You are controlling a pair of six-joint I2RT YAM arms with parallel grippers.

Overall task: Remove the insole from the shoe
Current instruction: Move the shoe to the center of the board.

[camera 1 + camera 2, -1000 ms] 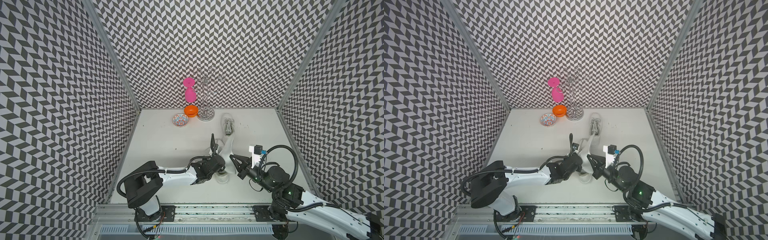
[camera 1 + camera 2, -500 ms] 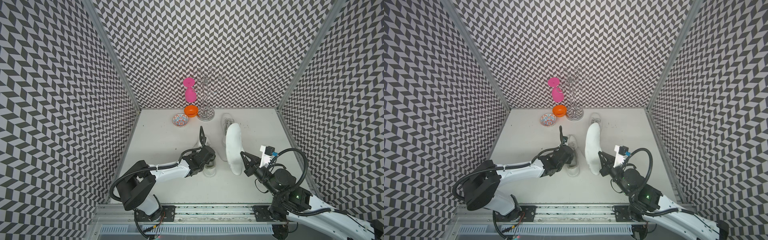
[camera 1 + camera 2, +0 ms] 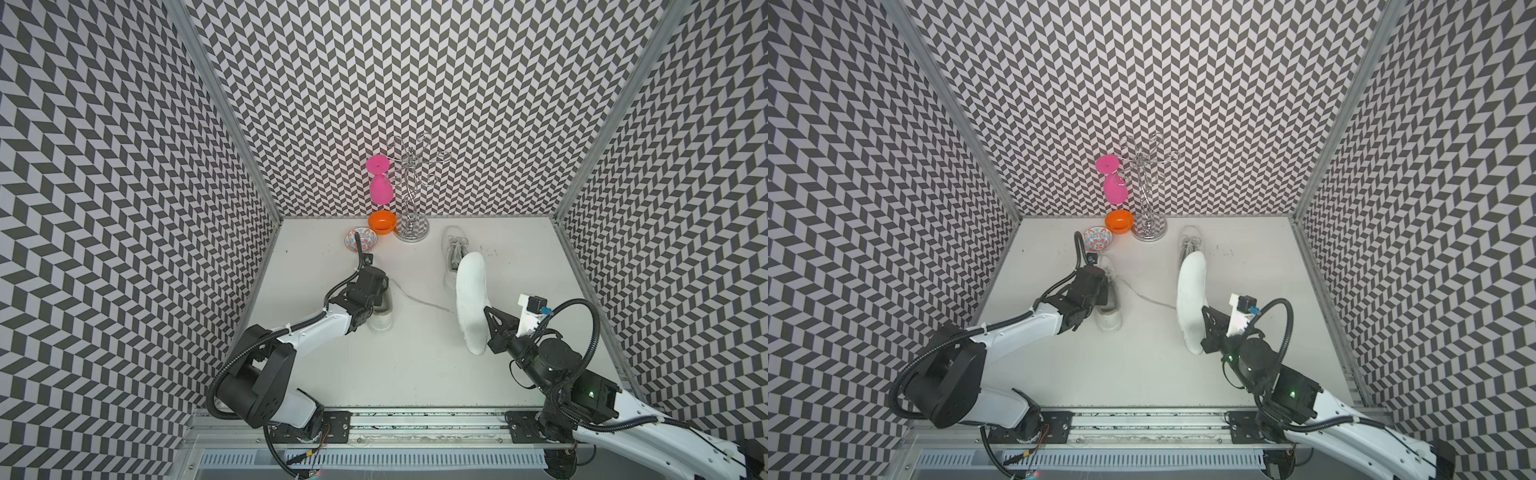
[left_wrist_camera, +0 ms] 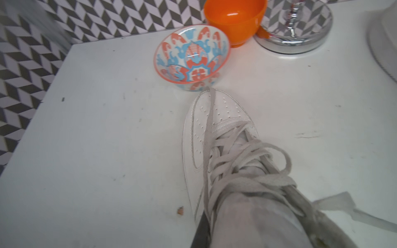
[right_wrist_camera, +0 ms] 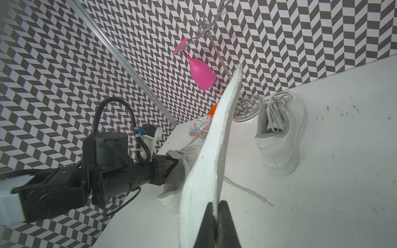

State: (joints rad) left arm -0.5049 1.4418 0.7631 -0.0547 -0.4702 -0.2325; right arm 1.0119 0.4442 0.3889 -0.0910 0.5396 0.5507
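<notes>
A white insole [image 3: 468,299] is held up on edge, fully out of the shoe. The right claw [image 5: 217,216] pinches it by one long edge, jaws closed on it, and the insole reaches from the claw's tips toward the back wall.

To that claw's left, well apart, the white shoe [image 3: 380,322] sits on the table [image 3: 415,374]. The left claw [image 3: 374,297] is clamped shut on its collar. A loose lace [image 3: 419,300] trails from the shoe toward the insole.

Just past the left claw's tips is a patterned bowl [image 4: 191,55], then an orange bowl [image 4: 234,17]. Beside those is a chrome stand [image 3: 412,230] with a pink glass [image 3: 380,189] hanging on it. Another shoe [image 5: 281,137] lies beyond the insole.
</notes>
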